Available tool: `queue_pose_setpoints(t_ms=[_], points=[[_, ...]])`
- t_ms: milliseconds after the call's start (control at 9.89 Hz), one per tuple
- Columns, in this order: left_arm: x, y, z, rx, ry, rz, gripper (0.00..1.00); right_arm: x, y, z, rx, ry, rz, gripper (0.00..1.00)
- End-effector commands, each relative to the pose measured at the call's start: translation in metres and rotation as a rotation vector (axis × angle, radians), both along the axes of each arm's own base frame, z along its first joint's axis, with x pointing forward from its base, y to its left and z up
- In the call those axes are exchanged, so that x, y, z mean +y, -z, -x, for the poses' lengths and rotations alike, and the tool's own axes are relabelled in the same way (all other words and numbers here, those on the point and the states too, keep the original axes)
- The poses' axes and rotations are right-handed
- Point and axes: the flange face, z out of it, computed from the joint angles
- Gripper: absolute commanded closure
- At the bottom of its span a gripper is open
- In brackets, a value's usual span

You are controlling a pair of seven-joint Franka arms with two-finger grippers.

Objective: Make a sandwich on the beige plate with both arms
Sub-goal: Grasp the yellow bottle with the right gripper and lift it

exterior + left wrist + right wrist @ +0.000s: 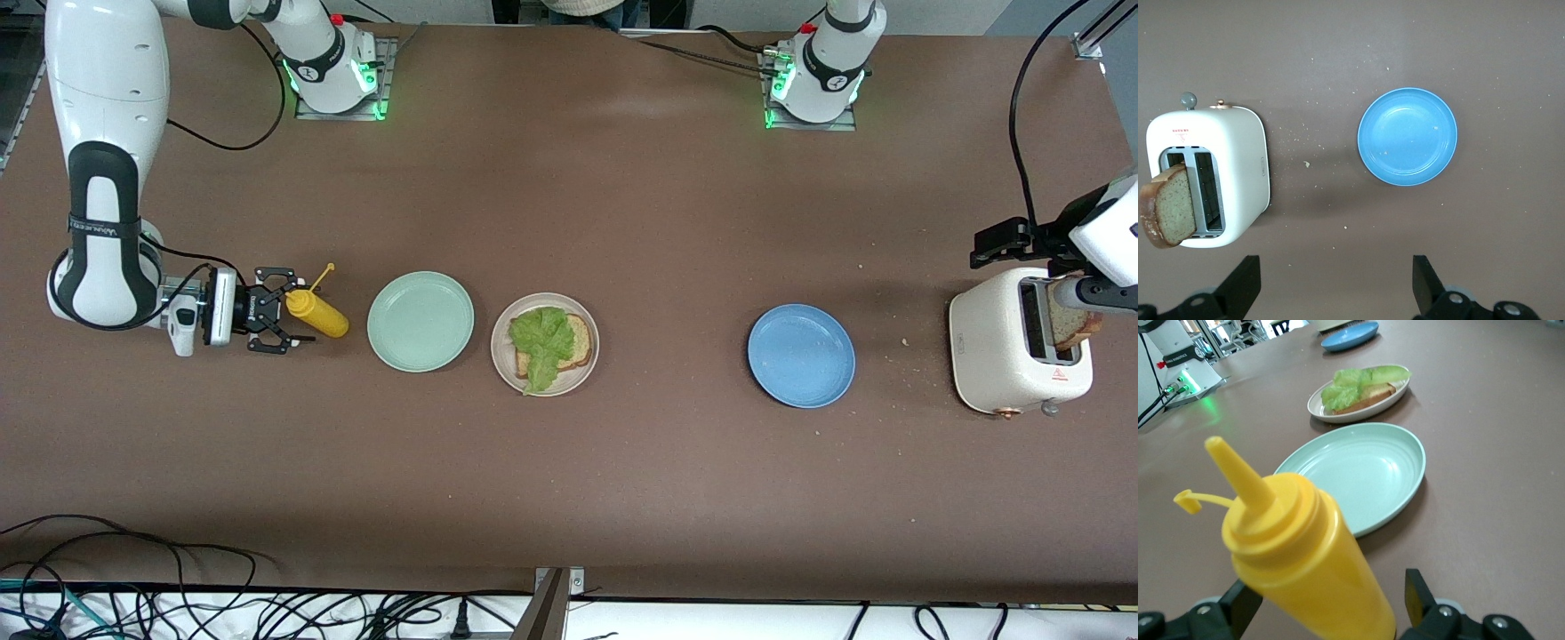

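Note:
The beige plate sits mid-table and holds one toasted bread slice with a green lettuce leaf on top. It also shows in the right wrist view. A second bread slice stands in the white toaster, and shows in the left wrist view. My left gripper is open and empty, up over the table beside the toaster; in its own view the fingers are wide apart. My right gripper is open, low at the table, with its fingers either side of a standing yellow squeeze bottle; its own view shows the bottle between them.
A mint-green plate lies between the bottle and the beige plate. A blue plate lies between the beige plate and the toaster, and shows in the left wrist view. Crumbs dot the table near the toaster.

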Motion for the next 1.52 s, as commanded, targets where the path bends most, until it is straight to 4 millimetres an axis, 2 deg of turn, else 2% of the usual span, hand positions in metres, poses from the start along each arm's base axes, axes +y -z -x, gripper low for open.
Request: queue_pose_setpoints(t_ms=[0,101,202,303,404,607,708,1011,1112,1416], points=[[0.001,-0.004,-0.003,-0.009,0.015,0.007,0.00,0.004,0.007,-0.002,-0.051,-0.016,-0.061,0.43],[0.001,-0.004,-0.003,-0.009,0.015,0.007,0.00,0.000,0.005,-0.005,-0.057,-0.012,-0.058,0.72],[0.001,-0.004,-0.003,-0.009,0.015,0.007,0.00,-0.001,0.002,-0.005,-0.048,-0.008,-0.064,0.87],[0.002,-0.003,-0.003,-0.007,0.015,0.009,0.00,0.001,-0.002,-0.007,-0.043,-0.007,-0.071,0.91],[0.001,-0.003,-0.003,-0.007,0.017,0.008,0.00,0.002,-0.013,-0.015,-0.034,0.001,-0.063,1.00],[0.001,-0.003,-0.004,-0.006,0.017,0.009,0.00,0.012,-0.042,-0.041,0.038,0.013,-0.026,1.00],[0.001,-0.003,-0.004,-0.006,0.017,0.009,0.00,0.020,-0.066,-0.061,0.058,-0.009,0.046,1.00],[0.001,-0.003,-0.004,-0.006,0.015,0.009,0.00,0.067,-0.128,-0.107,0.129,-0.017,0.309,1.00],[0.001,-0.003,-0.004,-0.006,0.014,0.009,0.00,0.080,-0.132,-0.114,0.115,-0.017,0.369,1.00],[0.001,0.000,-0.005,-0.003,0.014,0.009,0.00,0.154,-0.149,-0.122,0.090,-0.019,0.608,1.00]])
